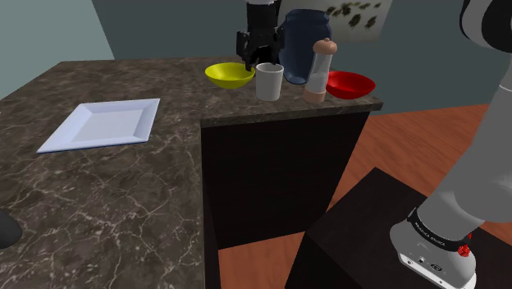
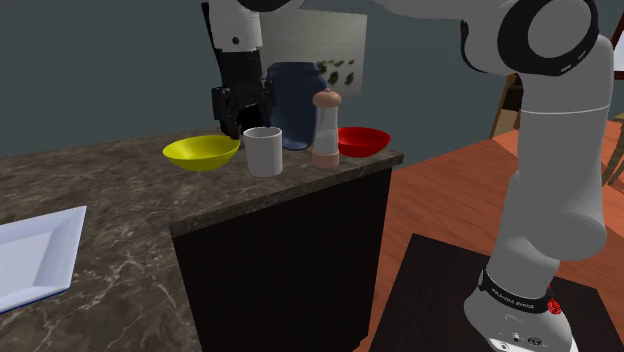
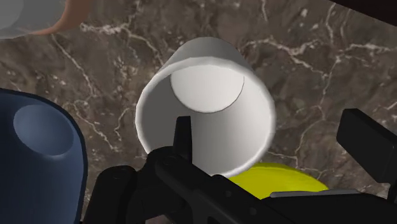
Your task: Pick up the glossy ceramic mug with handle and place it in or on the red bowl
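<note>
- Currently the gripper [image 3: 264, 118] hangs just over the white mug [image 3: 229, 133], fingers spread wide, nothing held. The mug stands upright on the counter directly below it; I can't see a handle.
- Risk 1: the gripper is off-centre. One finger sits over the mug's mouth and the other is well outside its wall, so a straight descent likely lands a finger on the rim and tips or shoves the mug.
- Risk 2: tight quarters. The yellow bowl [image 1: 230, 75] and blue jar [image 1: 302, 45] flank the gripper closely, and a shoved mug or a wide finger could bump either.
- Risk 3: the mug's wall is smooth, so a shallow pinch may slip on the lift.
- Risk 4: the pepper mill [image 1: 320, 72] stands between the gripper and the red bowl [image 1: 350, 83]. It is tall and narrow, so a low carry would probably topple it.
- Risk 5: the red bowl is near the counter's end, so a hard drop could push it off.
- Surface: dark veined stone-look counter [image 1: 123, 189], with a white square plate [image 1: 102, 125] well away from the gripper.
- Room: wood floor [image 1: 410, 139], blue-grey wall [image 2: 100, 70], picture [image 1: 357, 18] behind the jar.
</note>
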Tool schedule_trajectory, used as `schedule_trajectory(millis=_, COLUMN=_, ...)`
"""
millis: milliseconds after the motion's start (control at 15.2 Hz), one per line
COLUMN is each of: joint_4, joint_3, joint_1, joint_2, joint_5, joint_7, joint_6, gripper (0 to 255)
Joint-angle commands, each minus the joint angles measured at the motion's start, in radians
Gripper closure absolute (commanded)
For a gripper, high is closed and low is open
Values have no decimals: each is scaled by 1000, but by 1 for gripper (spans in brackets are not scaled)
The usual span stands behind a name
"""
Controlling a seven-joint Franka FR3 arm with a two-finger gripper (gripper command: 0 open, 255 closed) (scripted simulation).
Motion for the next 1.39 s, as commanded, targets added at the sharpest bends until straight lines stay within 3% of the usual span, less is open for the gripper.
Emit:
schedule_trajectory(millis=0, joint_4=14, joint_3=2, joint_1=8, joint_2=22, joint_5=-9, joint_7=10, joint_6=4, gripper=0)
schedule_trajectory(millis=396, joint_4=-110, joint_3=-2, joint_1=-4, joint_2=-4, joint_5=-1, joint_7=8, joint_6=103, gripper=0)
schedule_trajectory(millis=924, joint_4=-109, joint_3=-2, joint_1=-4, joint_2=-4, joint_5=-1, joint_7=8, joint_6=103, gripper=0)
schedule_trajectory(millis=990, joint_4=-109, joint_3=-2, joint_1=-4, joint_2=-4, joint_5=-1, joint_7=8, joint_6=103, gripper=255)
schedule_trajectory(millis=1320, joint_4=-109, joint_3=-2, joint_1=-4, joint_2=-4, joint_5=-1, joint_7=8, joint_6=103, gripper=255)
